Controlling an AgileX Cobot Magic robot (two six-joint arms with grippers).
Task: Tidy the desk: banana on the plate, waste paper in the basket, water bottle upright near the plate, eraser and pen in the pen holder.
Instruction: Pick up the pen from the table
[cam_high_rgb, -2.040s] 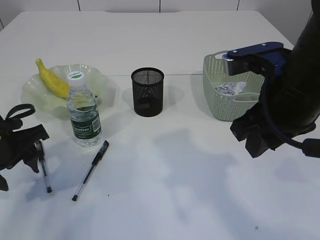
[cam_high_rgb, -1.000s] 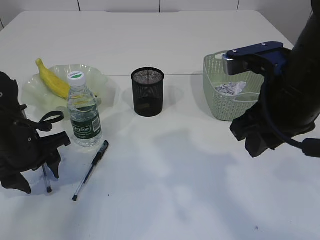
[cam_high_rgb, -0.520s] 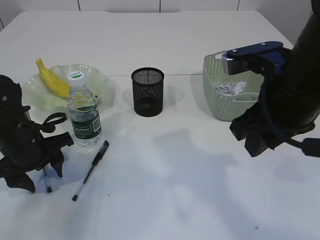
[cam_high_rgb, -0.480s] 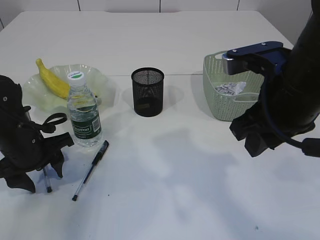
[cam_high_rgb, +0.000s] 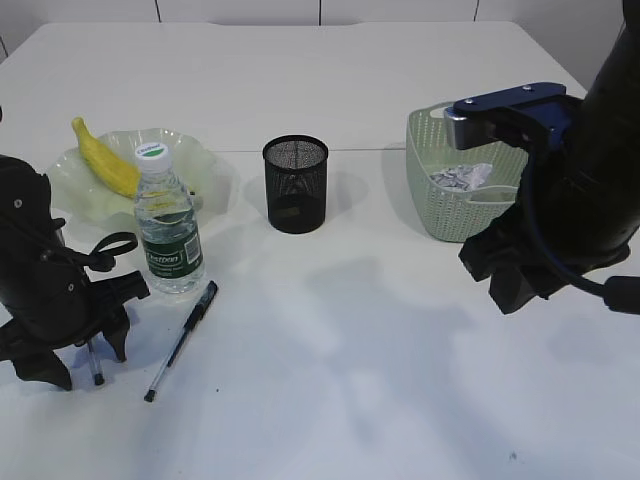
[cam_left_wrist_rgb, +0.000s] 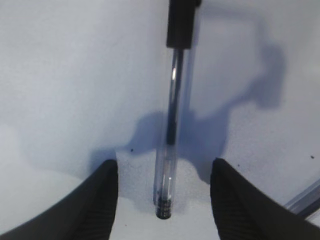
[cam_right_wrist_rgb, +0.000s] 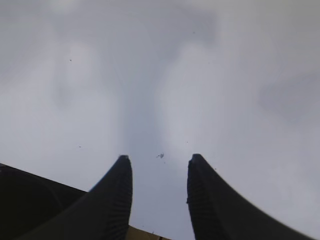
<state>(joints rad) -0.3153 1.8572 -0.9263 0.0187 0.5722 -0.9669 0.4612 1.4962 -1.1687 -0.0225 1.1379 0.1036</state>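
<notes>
A clear-barrelled pen lies on the table between the fingers of my left gripper, which is open and straddles its end without touching it. In the exterior view that pen pokes out under the left gripper. A second pen lies just to the right. The banana rests on the pale green plate. The water bottle stands upright in front of the plate. The black mesh pen holder is mid-table. Crumpled waste paper sits in the basket. The eraser is out of view. My right gripper hangs open over bare table.
The right arm hovers in front of the basket on the right. The second pen's barrel shows at the lower right corner of the left wrist view, close to the right finger.
The left arm came in from the left edge and settled lower over the left pen, jaws staying open. The right arm has not moved.
</notes>
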